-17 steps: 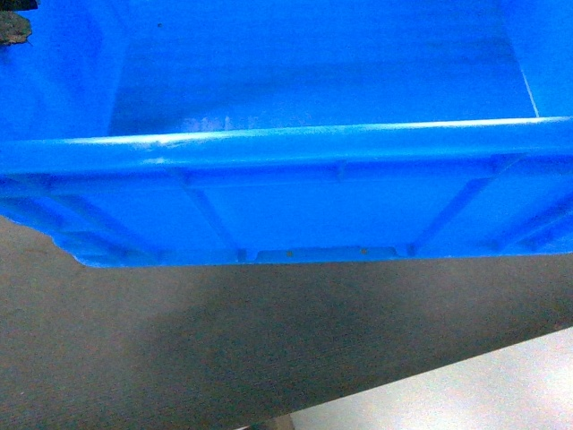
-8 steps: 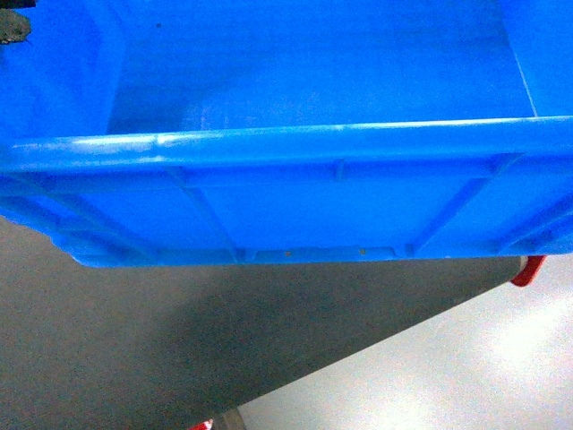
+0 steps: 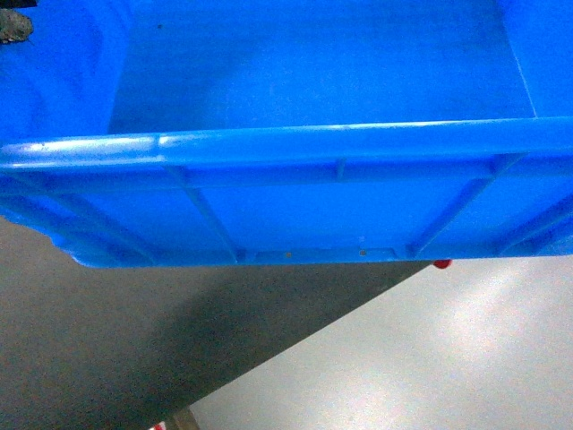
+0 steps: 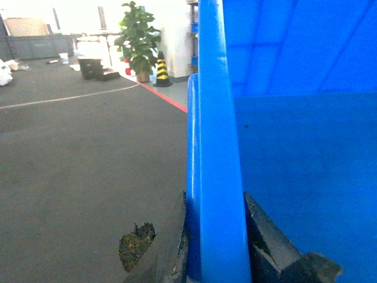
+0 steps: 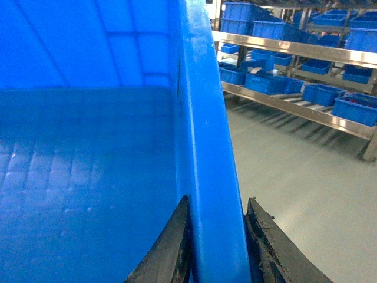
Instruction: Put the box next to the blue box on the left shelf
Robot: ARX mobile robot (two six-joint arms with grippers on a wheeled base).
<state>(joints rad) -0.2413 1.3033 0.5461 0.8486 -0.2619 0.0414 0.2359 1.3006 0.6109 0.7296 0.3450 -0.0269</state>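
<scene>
Closest to my wrist cameras, both grippers are clamped on the box (image 3: 295, 193), one at each end wall. My left gripper (image 4: 215, 247) has a dark finger (image 4: 268, 244) pressed inside the rim and the other against the outside; the outer one has a crumbly, worn patch (image 4: 136, 243) on its pad. My right gripper (image 5: 215, 242) grips the opposite rim the same way, fingers (image 5: 171, 247) tight on either side of the thick blue edge.

From the head camera, I see the box held up in front of me, above the floor, its long rolled rim running across the frame and the ribbed side wall facing me, with two small holes low near its bottom edge. Its inside looks bare.

Below it lies dark grey flooring (image 3: 116, 349), meeting a paler glossy floor (image 3: 430, 358) along a diagonal line. A small red piece (image 3: 442, 263) peeks out just under the box's lower right edge; I cannot tell what it is.

Farther off on my right side stands a metal shelf (image 5: 294, 53) with slanted lanes, stocked with many small blue bins (image 5: 353, 109). Farther off on my left, across the dark floor, a red floor line (image 4: 165, 97) leads to a striped traffic cone (image 4: 162, 71) and a potted plant (image 4: 138, 38) by a bright wall.
</scene>
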